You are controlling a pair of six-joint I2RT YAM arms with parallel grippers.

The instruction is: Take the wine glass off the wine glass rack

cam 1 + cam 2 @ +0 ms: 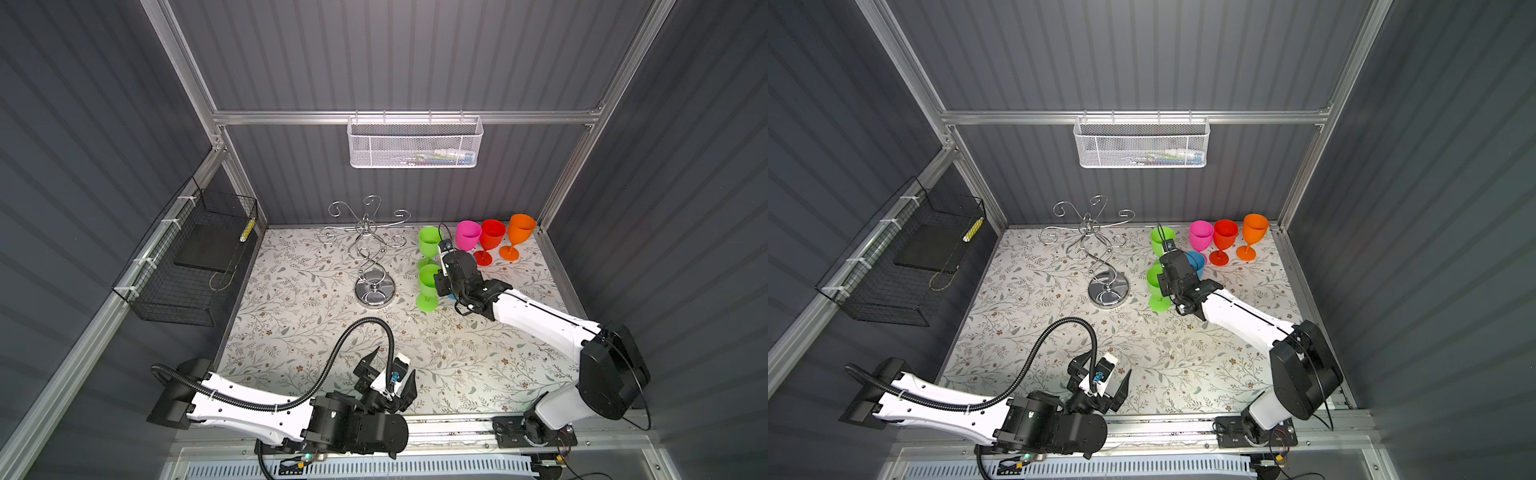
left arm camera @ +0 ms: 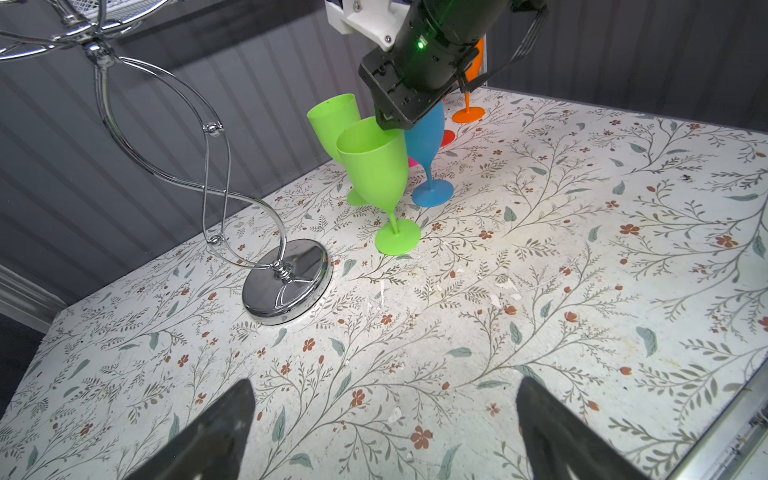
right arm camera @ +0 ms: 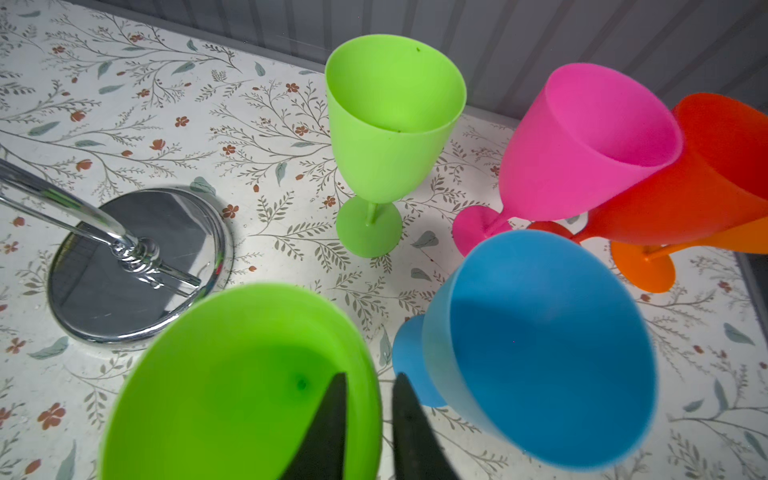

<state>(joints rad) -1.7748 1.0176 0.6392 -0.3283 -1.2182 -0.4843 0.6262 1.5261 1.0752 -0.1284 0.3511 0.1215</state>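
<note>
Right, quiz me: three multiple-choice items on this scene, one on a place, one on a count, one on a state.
1. The rack stands: A) on the table; B) on a wall hook; C) on the floor.
2. Number of glasses on the table: A) four; B) six; C) eight.
3. The rack's arms: A) are all bare; B) hold one glass; C) are full.

Answers:
1 A: its round base rests on the flowered top.
2 B: two green, pink, red, orange and blue.
3 A: no glass hangs from any curl in both top views.
</note>
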